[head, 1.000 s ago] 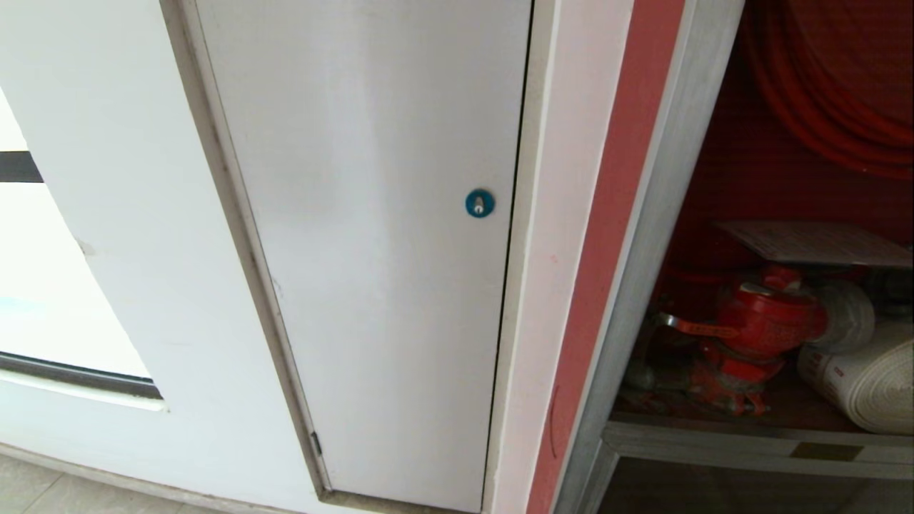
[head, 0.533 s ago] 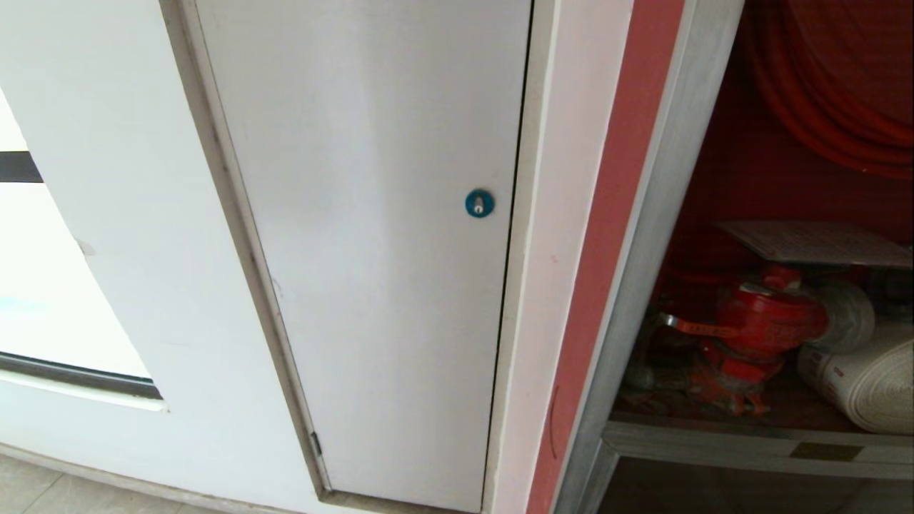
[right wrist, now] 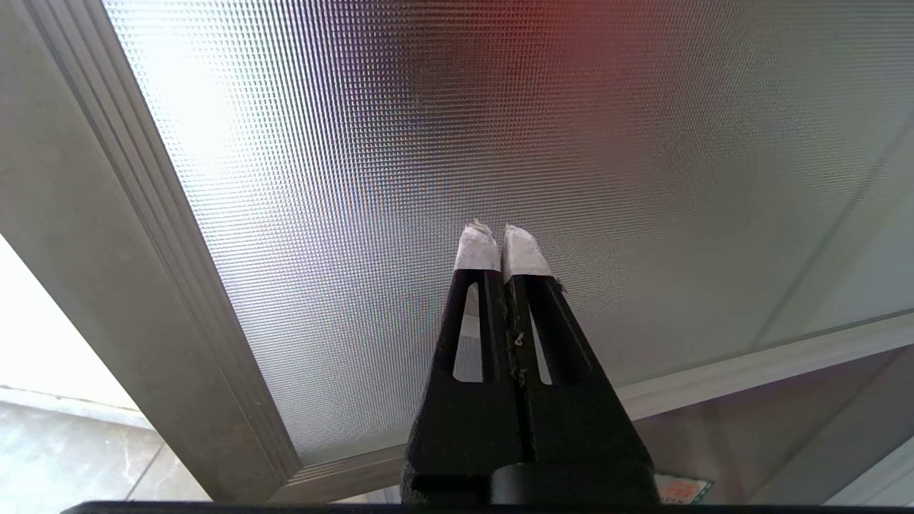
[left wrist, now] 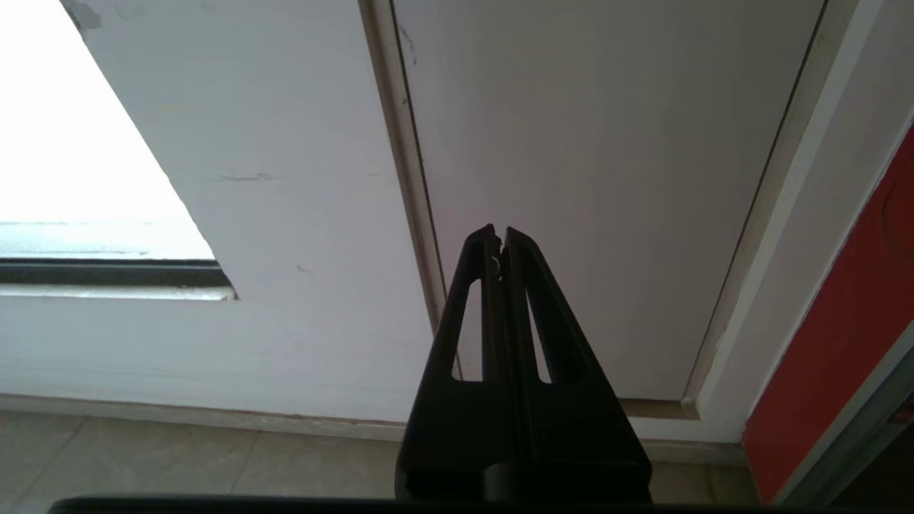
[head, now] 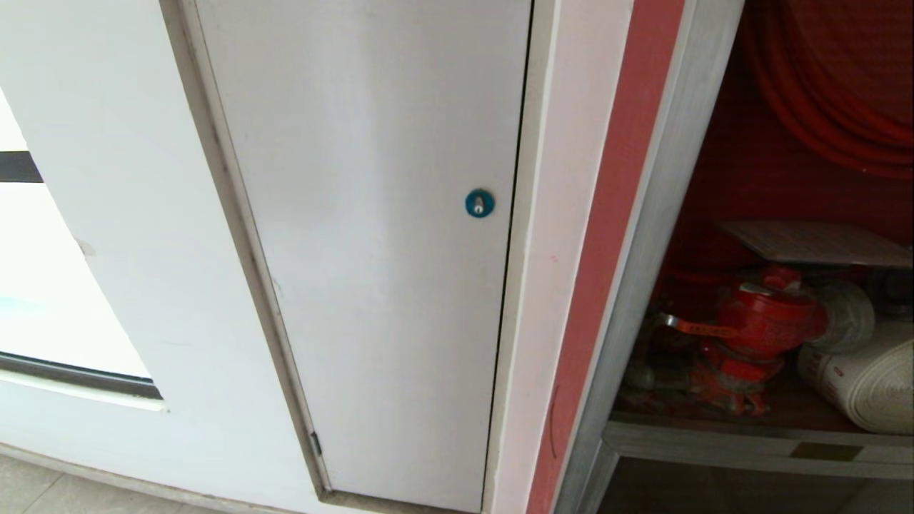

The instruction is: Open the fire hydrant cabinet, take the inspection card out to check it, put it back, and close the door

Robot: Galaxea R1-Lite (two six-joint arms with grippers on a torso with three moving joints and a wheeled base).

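The fire hydrant cabinet point(head: 653, 214) stands open at the right of the head view, with a red hose reel point(head: 821, 93), a red valve point(head: 767, 321) and a white rolled hose point(head: 867, 378) inside. The inspection card point(head: 814, 243) lies flat above the valve. Neither arm shows in the head view. In the right wrist view the door point(right wrist: 500, 107), a ribbed glass pane in a silver frame, fills the picture, and my right gripper point(right wrist: 498, 230) is shut and empty close in front of it. My left gripper point(left wrist: 498, 232) is shut and empty, pointing at the grey-white panel.
A grey-white panel point(head: 371, 250) with a round blue lock point(head: 479, 203) fills the wall left of the cabinet. A red wall strip point(head: 607, 250) separates them. A window point(head: 43, 307) is at the far left. Tiled floor point(left wrist: 178, 464) runs below the wall.
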